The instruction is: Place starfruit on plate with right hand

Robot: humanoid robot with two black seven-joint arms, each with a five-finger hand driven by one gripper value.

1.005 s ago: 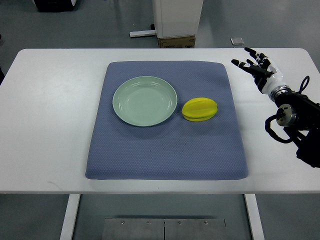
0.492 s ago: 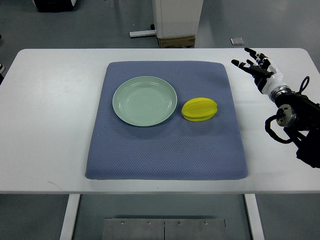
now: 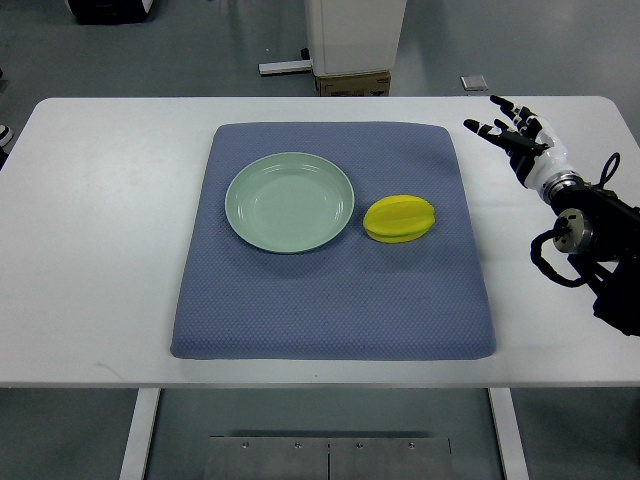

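Observation:
A yellow starfruit point(image 3: 400, 218) lies on the blue mat point(image 3: 335, 300), just right of a pale green plate point(image 3: 290, 201) that holds nothing. My right hand point(image 3: 512, 130) hovers over the white table at the far right, well clear of the fruit, its fingers spread and holding nothing. Its arm point(image 3: 590, 240) comes in from the right edge. No left arm shows.
The white table point(image 3: 100, 230) carries the mat at its middle. Beyond the far edge stand a white cabinet base point(image 3: 352, 40) and a cardboard box point(image 3: 352, 85) on the grey floor.

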